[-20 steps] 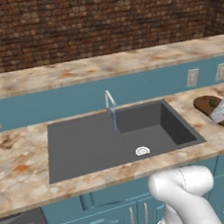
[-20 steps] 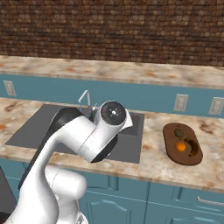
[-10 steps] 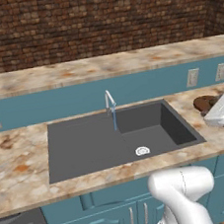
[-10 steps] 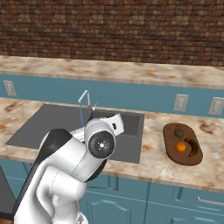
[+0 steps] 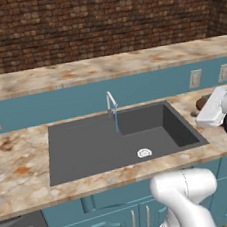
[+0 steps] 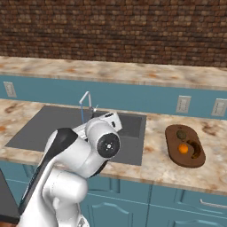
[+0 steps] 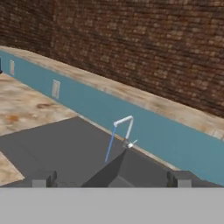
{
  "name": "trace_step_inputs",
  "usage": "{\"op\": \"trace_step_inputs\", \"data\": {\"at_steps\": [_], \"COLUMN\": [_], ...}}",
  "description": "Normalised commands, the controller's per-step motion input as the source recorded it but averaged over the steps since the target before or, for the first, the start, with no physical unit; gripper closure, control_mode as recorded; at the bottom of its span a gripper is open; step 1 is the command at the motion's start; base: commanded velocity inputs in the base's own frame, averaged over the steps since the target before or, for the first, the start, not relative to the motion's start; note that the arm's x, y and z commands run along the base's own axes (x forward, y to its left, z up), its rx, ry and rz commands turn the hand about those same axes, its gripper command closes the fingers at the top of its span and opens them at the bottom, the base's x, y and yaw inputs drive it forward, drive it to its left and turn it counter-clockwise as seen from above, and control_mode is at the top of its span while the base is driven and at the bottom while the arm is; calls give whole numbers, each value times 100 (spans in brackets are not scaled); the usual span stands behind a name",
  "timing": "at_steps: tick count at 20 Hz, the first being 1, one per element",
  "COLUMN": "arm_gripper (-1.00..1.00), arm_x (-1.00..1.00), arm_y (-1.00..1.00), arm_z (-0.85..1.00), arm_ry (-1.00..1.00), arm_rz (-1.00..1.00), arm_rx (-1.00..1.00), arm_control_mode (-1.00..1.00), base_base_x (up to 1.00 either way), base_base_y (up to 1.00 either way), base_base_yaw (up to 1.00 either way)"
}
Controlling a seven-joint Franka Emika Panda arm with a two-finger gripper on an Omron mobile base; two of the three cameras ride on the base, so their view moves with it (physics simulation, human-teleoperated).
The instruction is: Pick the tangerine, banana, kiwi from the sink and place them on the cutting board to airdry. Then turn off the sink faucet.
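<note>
Right base view: tangerine, kiwi (both on cutting board).

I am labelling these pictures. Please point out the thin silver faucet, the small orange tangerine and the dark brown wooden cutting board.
thin silver faucet (image 7: 127,124): hand view, upright pipe.
small orange tangerine (image 6: 183,149): right base view, its middle.
dark brown wooden cutting board (image 6: 174,154): right base view, bare left part.

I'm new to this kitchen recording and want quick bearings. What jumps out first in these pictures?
The big dark grey sink set in the marbled counter catches the eye, with a thin blue stream running from the silver faucet at its back edge. To its right on the counter, the dark wooden cutting board carries the bright orange tangerine, the kiwi and the dark banana.
</note>
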Motion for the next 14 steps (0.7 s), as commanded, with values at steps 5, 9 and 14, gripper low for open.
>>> {"op": "trace_step_inputs", "data": {"at_steps": [5, 9, 14], "arm_gripper": [-100, -100, -100], "arm_x": [25, 29, 34], "arm_y": [5, 23, 30], "arm_z": [-18, -20, -9], "arm_ry": [0, 0, 0], "arm_rz": [30, 18, -2], "arm_rx": [0, 0, 1], "arm_control_mode": [-100, -100, -100], "base_base_x": [0, 0, 0], "base_base_y": [0, 0, 0], "base_base_yaw": [0, 0, 0]}}
